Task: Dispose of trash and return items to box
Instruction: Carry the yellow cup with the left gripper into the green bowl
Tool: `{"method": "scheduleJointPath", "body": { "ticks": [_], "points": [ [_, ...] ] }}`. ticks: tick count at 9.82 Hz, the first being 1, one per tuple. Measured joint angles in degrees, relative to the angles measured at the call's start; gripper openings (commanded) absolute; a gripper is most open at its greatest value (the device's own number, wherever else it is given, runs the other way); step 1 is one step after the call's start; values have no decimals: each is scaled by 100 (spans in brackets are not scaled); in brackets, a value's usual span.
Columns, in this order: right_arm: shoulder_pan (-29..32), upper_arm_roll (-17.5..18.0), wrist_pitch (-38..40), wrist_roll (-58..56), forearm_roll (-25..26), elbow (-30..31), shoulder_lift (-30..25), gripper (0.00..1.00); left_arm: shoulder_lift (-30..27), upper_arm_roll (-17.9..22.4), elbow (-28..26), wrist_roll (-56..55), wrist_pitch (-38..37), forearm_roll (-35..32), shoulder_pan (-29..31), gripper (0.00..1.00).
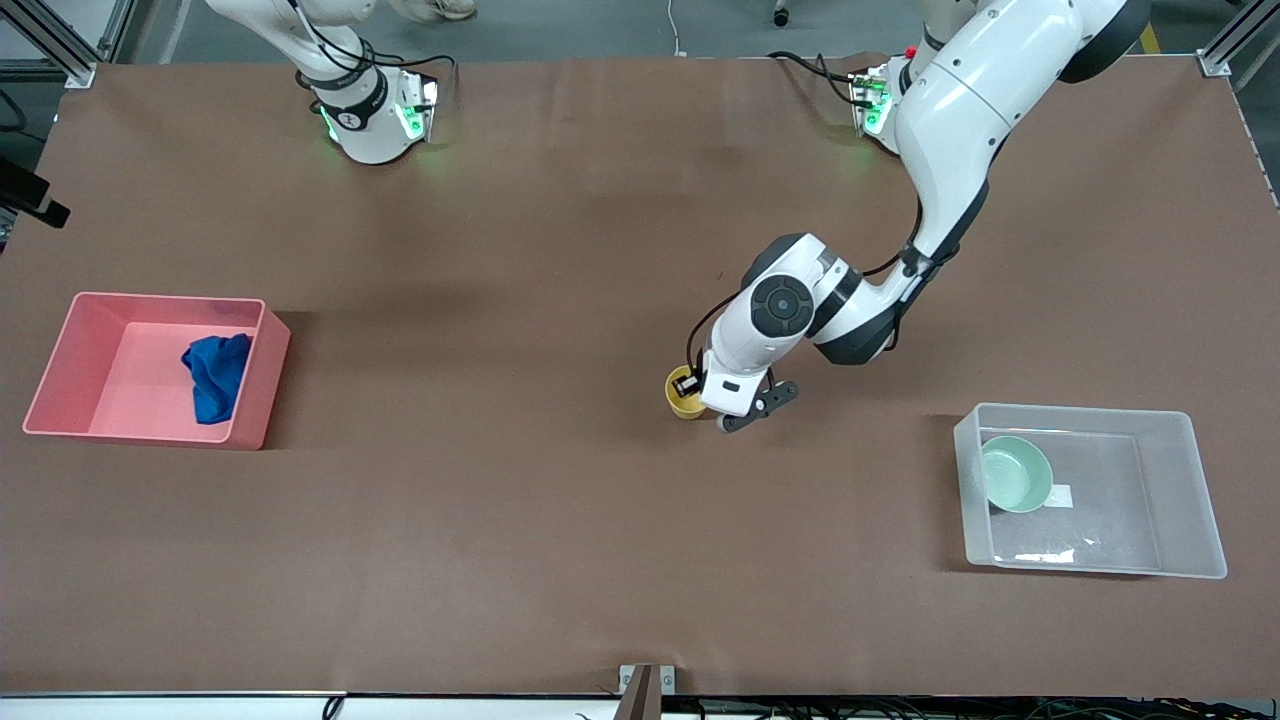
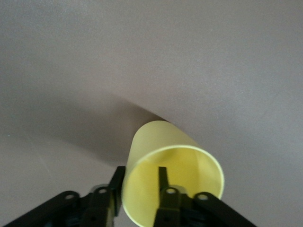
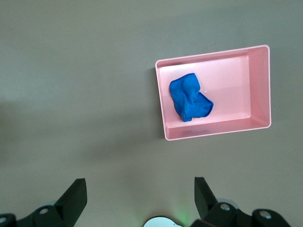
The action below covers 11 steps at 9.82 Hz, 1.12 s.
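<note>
The yellow cup [image 1: 682, 398] stands on the brown table near the middle; it also shows in the left wrist view [image 2: 161, 142]. My left gripper [image 1: 700, 392] is low at the cup and closing. In the left wrist view the gripper [image 2: 140, 172] straddles the cup's rim, one finger outside the wall and one inside. The mint-green bowl [image 1: 1015, 475] lies in the clear box [image 1: 1090, 412] toward the left arm's end. The blue wad [image 1: 215, 375] lies in the pink bin [image 1: 60, 360]. My right gripper [image 3: 139, 189] is open and empty, waiting high over the table.
The right wrist view shows the pink bin [image 3: 255, 85] with the blue wad [image 3: 189, 97] in it. The box has a small white label [image 1: 1060, 494] on its bottom. Both arm bases stand along the table edge farthest from the front camera.
</note>
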State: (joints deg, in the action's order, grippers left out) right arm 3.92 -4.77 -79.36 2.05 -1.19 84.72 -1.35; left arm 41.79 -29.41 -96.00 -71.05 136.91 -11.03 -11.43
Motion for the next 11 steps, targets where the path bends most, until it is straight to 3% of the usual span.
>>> {"method": "scheduleJointPath", "body": {
  "ticks": [2, 4, 6, 7, 9, 11],
  "points": [
    [-3, -1, -120, 0, 1, 90, 170, 100, -43, 5, 140, -26, -70, -2, 22, 0],
    [-14, 2, -132, -13, 2, 63, 171, 100, -436, 34, 682, 171, -1101, -21, 321, 0],
    [-17, -2, -136, -26, 5, -1, 156, 100, -1107, 49, 1240, 1455, -2406, -56, 1101, 0],
    [-16, -10, -137, -26, 5, -49, 149, 100, -1347, 61, 1272, 2441, -2715, -65, 1655, 0],
    [-14, -22, -137, -31, 5, -92, 143, 100, -1321, 88, 1201, 4375, -2822, -65, 2842, 0],
    [-14, -25, -137, -34, 5, -97, 143, 100, -909, 103, 1130, 5512, -2771, -64, 3672, 0]
  ]
}}
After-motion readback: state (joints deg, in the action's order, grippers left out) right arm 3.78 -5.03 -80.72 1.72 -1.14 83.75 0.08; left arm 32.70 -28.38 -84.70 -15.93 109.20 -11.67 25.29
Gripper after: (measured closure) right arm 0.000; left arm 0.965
